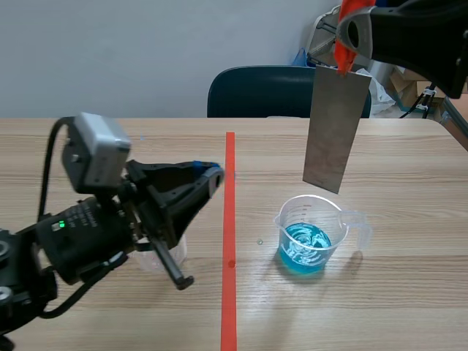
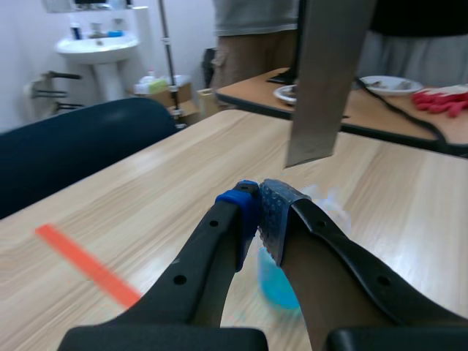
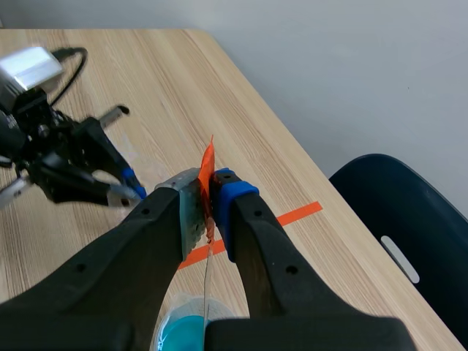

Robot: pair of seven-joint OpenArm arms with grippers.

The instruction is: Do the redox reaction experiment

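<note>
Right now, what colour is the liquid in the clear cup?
The liquid is bright blue; the scene view shows it best.

Cup (image 1: 311,238) holding liquid (image 1: 305,245) right of tape line (image 1: 229,219), mid-table (image 1: 409,219) — plate (image 1: 335,128) hangs above it from right gripper (image 1: 346,51). Left gripper (image 1: 212,175) left of line, nearer. Chair (image 1: 270,91) behind far edge.

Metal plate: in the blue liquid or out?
Out. The metal plate hangs upright from the right gripper, its lower edge above the cup, clear of the blue liquid.
</note>
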